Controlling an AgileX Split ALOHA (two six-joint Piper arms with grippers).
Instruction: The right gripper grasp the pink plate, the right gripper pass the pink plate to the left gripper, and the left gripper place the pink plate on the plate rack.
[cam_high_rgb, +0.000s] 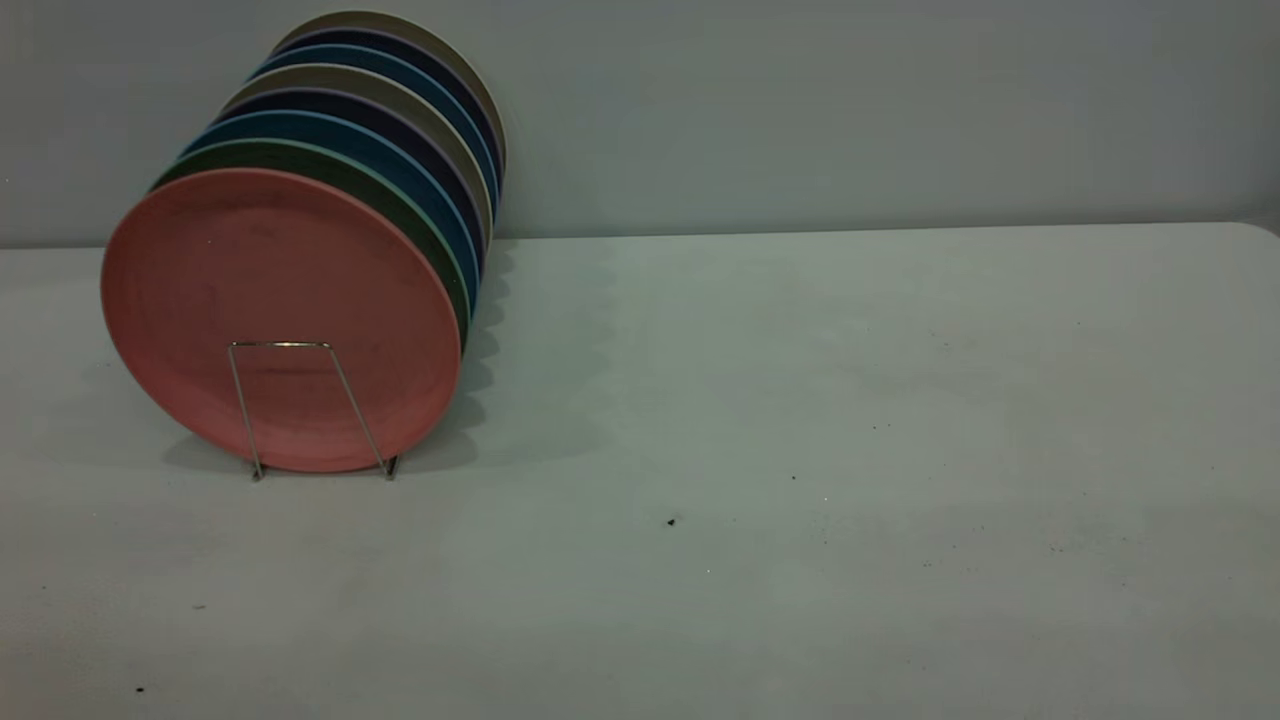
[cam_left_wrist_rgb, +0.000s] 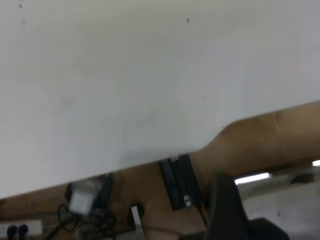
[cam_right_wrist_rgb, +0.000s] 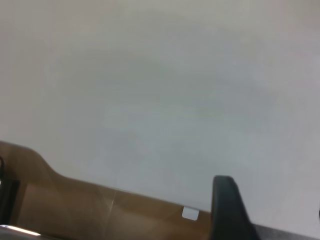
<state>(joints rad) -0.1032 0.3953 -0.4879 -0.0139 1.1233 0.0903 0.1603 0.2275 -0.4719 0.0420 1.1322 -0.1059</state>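
Round salmon-pink matte plastic plate (cam_high_rgb: 280, 315) seen upright at front of thin silver wire rack (cam_high_rgb: 300, 405), placement judged done. Left gripper (cam_left_wrist_rgb: 230, 210), right gripper (cam_right_wrist_rgb: 227, 207) well clear of it; jaw state cannot be told. Only parking called for.

Plates, standing on edge in one row at the far left of the table (cam_high_rgb: 800, 450):
- pink plate (cam_high_rgb: 270, 310): 1, nearest.
- green plate (cam_high_rgb: 350, 180): 1.
- blue plates (cam_high_rgb: 400, 160): 2 by visible rims, count uncertain.
- grey-beige plates (cam_high_rgb: 420, 105): 2.
- dark purple rims: 2, hard to tell apart.

Plate rack (cam_high_rgb: 290, 400): 1; one wire loop shows.
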